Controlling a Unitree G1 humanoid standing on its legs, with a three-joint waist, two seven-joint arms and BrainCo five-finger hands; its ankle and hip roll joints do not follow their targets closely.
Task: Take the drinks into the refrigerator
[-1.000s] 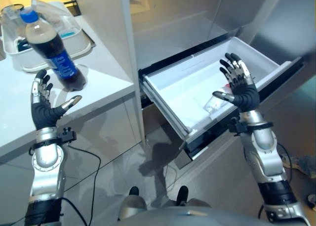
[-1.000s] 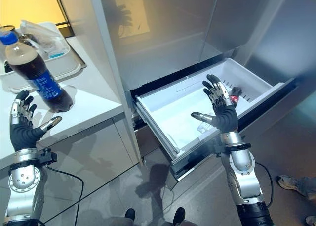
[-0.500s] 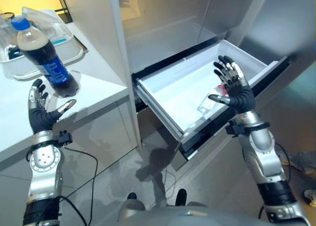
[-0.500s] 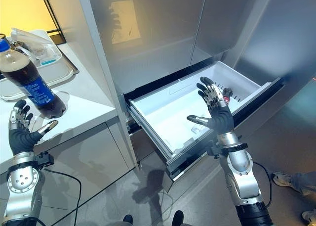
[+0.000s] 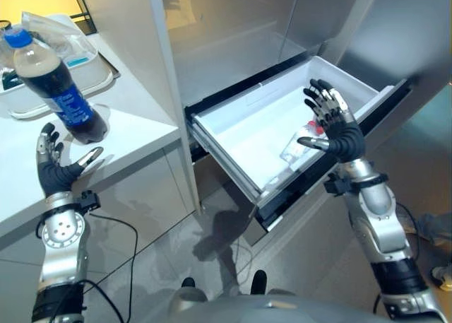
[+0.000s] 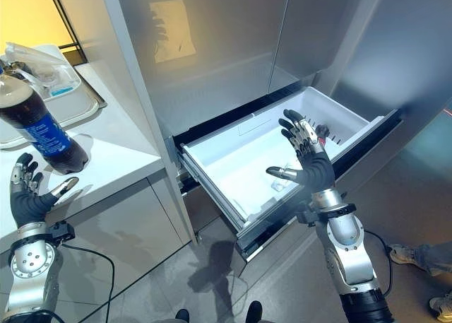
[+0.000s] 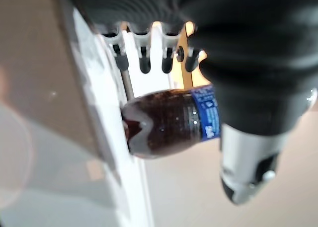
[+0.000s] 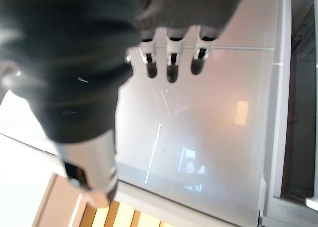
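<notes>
Task judged partly done. The refrigerator drawer [image 5: 233,136] is pulled out, and a small bottle with a red cap [image 5: 300,141] lies on its side in it, just beyond the right hand's fingers [image 5: 326,104]; a pale packet-like item [image 6: 279,184] is seen near it, not identified. Otherwise the drawer floor is bare.

Left to do: the cola bottle [image 5: 55,84], blue cap and blue label, stands upright on the white counter [image 5: 134,136], not yet grasped. It is located just past the fingertips of the left hand [image 5: 54,171], apart from them; in the left wrist view the bottle's base [image 7: 159,127] is seen between the thumb and the fingers, with no contact.

Left hand: fingers spread, released, nothing held. Right hand [image 5: 337,128]: raised over the drawer's front part, fingers straight and splayed, nothing held.

A white tray [image 5: 42,100] beyond the bottle holds clear packaging; its contents cannot be made out.
</notes>
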